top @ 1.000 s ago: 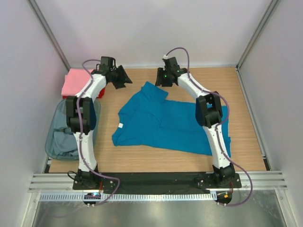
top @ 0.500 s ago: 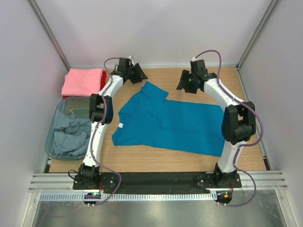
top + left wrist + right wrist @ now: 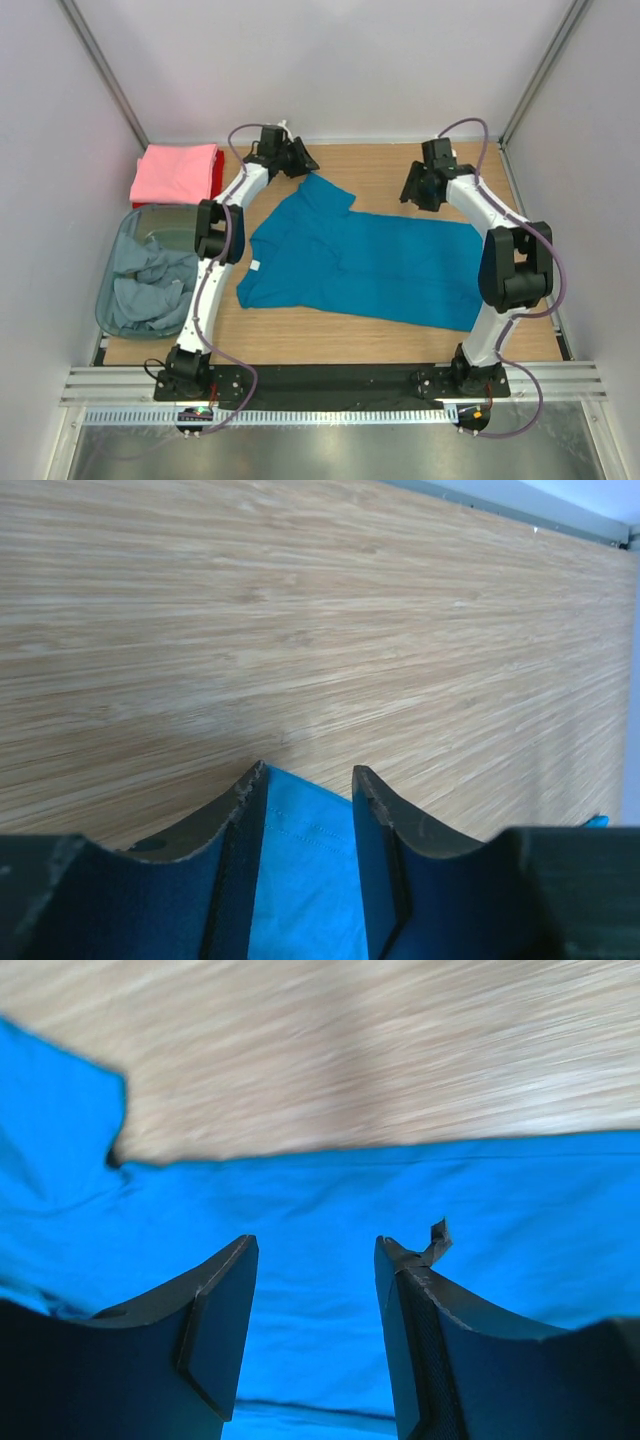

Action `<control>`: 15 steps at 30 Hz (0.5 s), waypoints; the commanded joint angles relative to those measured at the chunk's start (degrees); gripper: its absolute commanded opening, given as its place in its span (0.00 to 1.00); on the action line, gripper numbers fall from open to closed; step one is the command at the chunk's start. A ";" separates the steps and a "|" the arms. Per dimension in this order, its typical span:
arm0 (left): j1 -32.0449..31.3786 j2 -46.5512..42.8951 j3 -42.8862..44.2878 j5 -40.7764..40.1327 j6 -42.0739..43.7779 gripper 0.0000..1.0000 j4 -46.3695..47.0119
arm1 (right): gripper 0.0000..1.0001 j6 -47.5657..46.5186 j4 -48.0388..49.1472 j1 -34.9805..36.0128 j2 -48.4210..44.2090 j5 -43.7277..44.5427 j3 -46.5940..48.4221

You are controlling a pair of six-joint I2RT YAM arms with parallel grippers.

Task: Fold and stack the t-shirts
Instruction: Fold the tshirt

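Note:
A teal blue t-shirt (image 3: pixel 360 260) lies spread flat on the wooden table. My left gripper (image 3: pixel 303 160) is open at the far tip of its left sleeve. In the left wrist view, teal cloth (image 3: pixel 300 860) shows between the open fingers of the left gripper (image 3: pixel 308 775). My right gripper (image 3: pixel 420 188) is open over the shirt's far edge. In the right wrist view, the right gripper (image 3: pixel 315 1245) hovers above the teal cloth (image 3: pixel 310 1190). A folded pink shirt (image 3: pixel 178 172) lies on a red one (image 3: pixel 215 187) at the back left. Pale grey-blue shirts (image 3: pixel 140 285) lie crumpled in the bin.
A translucent grey-blue plastic bin (image 3: pixel 105 300) stands at the left edge of the table. White walls close in the back and both sides. Bare wood (image 3: pixel 380 165) shows between the two grippers at the back.
Both grippers have swung right. The left went from beside the pink stack to the teal sleeve tip. The right went from near the sleeve along the shirt's far edge.

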 commanded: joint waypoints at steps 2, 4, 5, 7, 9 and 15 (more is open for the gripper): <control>-0.69 -0.04 -0.72 -0.35 0.86 0.39 2.12 | 0.57 0.83 -0.46 -6.59 -4.47 5.93 -0.24; -0.69 -0.65 -2.04 -1.14 1.91 0.38 1.77 | 0.57 0.83 -2.13 -8.71 -4.03 8.21 0.11; -0.77 -0.92 -2.22 -1.84 2.61 0.38 1.42 | 0.57 0.83 -2.65 -11.25 -3.77 8.57 0.20; -0.86 -1.44 -2.22 -2.72 4.36 0.36 0.11 | 0.57 0.83 -3.97 -13.11 -2.80 9.01 0.72; -0.86 -1.71 -2.22 -3.25 4.99 0.35 -0.42 | 0.58 0.83 -4.94 -15.30 -2.27 10.15 0.73; -1.12 -1.97 -1.96 -2.81 5.61 0.10 -0.78 | 0.58 -0.84 -6.61 -20.49 1.50 11.21 1.25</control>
